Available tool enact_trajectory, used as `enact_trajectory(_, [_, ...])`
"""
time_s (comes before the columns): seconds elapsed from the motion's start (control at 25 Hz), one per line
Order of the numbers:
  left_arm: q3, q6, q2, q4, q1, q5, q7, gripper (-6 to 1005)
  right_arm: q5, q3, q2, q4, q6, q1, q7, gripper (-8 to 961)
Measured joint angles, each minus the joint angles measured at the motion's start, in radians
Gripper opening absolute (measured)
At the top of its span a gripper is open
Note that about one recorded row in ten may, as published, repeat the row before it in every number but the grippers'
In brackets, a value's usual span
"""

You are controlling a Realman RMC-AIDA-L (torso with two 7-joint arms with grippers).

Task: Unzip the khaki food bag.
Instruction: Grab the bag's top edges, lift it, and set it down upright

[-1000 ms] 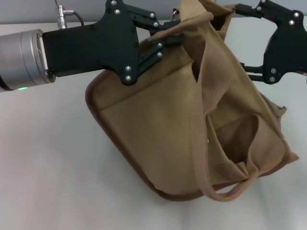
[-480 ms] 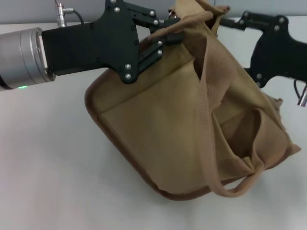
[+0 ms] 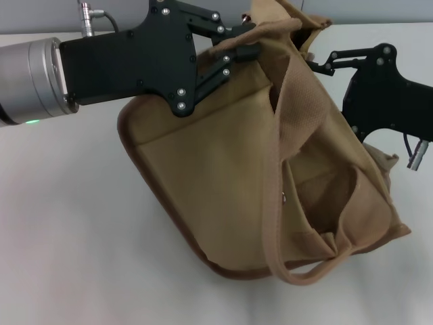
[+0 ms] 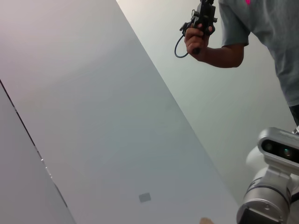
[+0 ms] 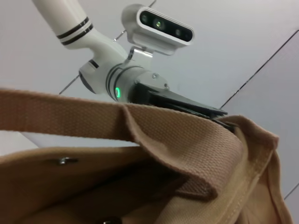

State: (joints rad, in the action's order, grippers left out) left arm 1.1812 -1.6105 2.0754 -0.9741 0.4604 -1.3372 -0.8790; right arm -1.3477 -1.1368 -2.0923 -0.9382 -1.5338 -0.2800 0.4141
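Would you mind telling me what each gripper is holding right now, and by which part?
The left gripper pinches the khaki food bag at its top edge. The right gripper sits at the bag's top far side; whether it grips anything cannot be told.

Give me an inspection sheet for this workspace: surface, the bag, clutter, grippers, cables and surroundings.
Surface: plain white table, bare where visible.
Job's thing: khaki food bag tilted, brown-trimmed base toward the robot's left, a webbing handle looping down its front.
Clutter: nothing seen.
Grippers: left gripper shut on the bag's top edge; right gripper at the top on the bag's other side, beside the fabric.
Cables: a cable and metal connector behind the left arm; a plug hangs under the right gripper.
Surroundings: a person holding a handheld controller, seen in the left wrist view.
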Motion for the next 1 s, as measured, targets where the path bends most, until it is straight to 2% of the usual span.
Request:
enact_trajectory(0.16, [0.000,0.000,0.000,0.000,0.001,0.000,0.000,93,0.002,-0.006,0.000,-0.006,0.001,0.007,-0.004,221])
enact_trajectory(0.36, [0.000,0.000,0.000,0.001,0.001,0.000,0.000,94,0.004,-0.006,0.000,-0.011,0.001,0.015,-0.024,219])
enact_trajectory(0.56, [0.001,0.000,0.000,0.006,0.002,0.001,0.000,94,0.009,-0.021,0.000,-0.002,0.012,0.011,-0.040,326])
enact_trajectory(0.8, [0.002,0.000,0.000,0.009,0.003,0.001,0.000,94,0.059,-0.111,0.000,-0.005,0.101,0.019,-0.110,422])
enact_trajectory(1.0, [0.002,0.000,0.000,0.010,0.005,0.003,0.000,94,0.120,-0.150,0.000,0.008,0.118,0.018,-0.120,333])
